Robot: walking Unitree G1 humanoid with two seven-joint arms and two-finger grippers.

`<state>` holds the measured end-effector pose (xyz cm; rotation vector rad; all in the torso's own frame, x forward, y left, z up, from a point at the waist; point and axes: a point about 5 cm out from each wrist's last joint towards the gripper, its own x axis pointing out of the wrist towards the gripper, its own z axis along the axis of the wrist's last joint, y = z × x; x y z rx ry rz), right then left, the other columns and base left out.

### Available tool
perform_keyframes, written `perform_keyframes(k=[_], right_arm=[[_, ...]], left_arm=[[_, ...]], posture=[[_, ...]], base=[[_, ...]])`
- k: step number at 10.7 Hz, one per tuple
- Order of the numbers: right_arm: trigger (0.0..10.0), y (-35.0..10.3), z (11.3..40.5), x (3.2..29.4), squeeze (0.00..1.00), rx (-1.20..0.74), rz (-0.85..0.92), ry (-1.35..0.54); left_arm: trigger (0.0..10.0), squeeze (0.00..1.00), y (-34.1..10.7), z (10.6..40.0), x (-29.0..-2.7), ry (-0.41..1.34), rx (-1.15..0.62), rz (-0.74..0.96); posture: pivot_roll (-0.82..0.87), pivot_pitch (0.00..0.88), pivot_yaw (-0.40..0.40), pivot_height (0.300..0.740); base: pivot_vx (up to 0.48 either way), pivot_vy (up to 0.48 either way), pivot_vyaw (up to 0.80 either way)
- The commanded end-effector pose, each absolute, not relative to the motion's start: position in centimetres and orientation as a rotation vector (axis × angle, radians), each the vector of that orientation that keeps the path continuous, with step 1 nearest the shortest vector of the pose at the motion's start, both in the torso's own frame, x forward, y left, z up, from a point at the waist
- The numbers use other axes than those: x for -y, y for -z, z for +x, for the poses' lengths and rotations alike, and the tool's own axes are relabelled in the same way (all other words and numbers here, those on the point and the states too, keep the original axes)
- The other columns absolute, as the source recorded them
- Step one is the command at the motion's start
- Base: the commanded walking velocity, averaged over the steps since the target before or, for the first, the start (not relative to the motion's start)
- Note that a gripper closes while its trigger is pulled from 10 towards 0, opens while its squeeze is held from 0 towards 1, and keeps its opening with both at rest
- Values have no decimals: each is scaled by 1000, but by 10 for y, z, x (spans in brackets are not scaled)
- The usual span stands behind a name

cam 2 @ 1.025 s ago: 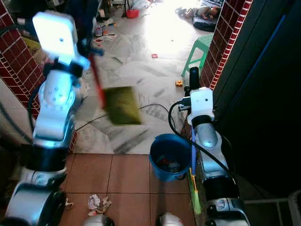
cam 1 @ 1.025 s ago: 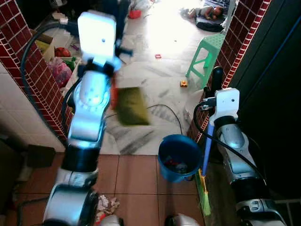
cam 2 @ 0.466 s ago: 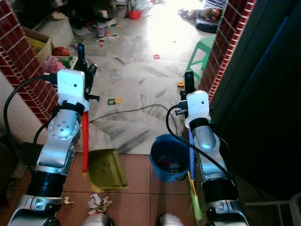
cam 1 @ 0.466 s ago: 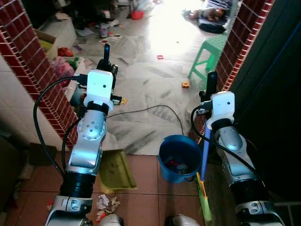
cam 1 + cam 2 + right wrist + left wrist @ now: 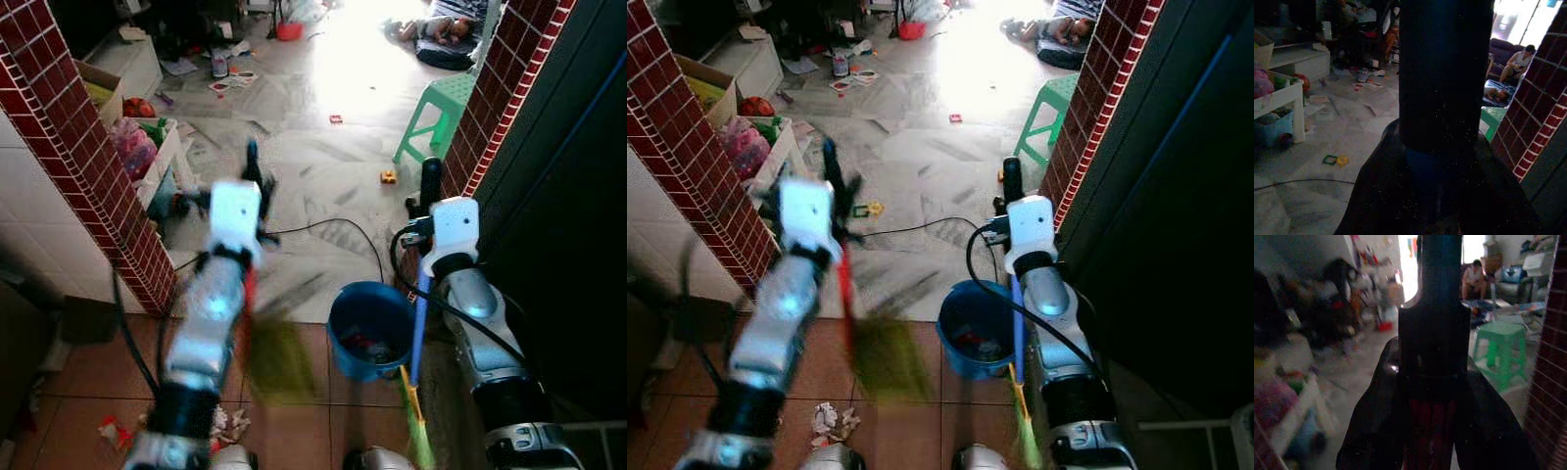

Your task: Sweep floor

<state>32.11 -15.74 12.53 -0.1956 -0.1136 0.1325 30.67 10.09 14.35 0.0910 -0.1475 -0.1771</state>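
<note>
My left gripper (image 5: 253,168) is shut on the red handle (image 5: 251,294) of an olive-green dustpan (image 5: 275,358), which hangs blurred just above the tiles beside a blue bucket (image 5: 345,311). In the left wrist view the black fingers (image 5: 1434,357) clamp that red handle (image 5: 1431,433). My right gripper (image 5: 429,178) is shut on the blue handle (image 5: 419,323) of a broom whose green bristles (image 5: 419,436) rest on the floor right of the bucket. The right wrist view has the blue handle (image 5: 1429,178) between the fingers. Crumpled paper (image 5: 229,427) lies near my feet.
Red brick pillars stand at left (image 5: 93,166) and right (image 5: 495,98), with a dark door on the right. A green stool (image 5: 436,103), a black cable (image 5: 338,227), small toys and a cluttered white shelf (image 5: 147,147) lie ahead. A person (image 5: 436,27) lies on the far floor.
My left arm swung the dustpan from raised down to the floor, and now carries it rightward toward the bucket, blurred. The right arm and broom barely moved.
</note>
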Motion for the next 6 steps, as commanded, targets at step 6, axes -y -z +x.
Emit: perform_keyframes(k=[6], right_arm=[[10000, -136, 323, 153, 0, 146, -188, -156]], left_arm=[[10000, 0, -146, 303, -97, 226, 160, 84]], posture=[[-11, 11, -14, 740]], base=[[0, 0, 0]])
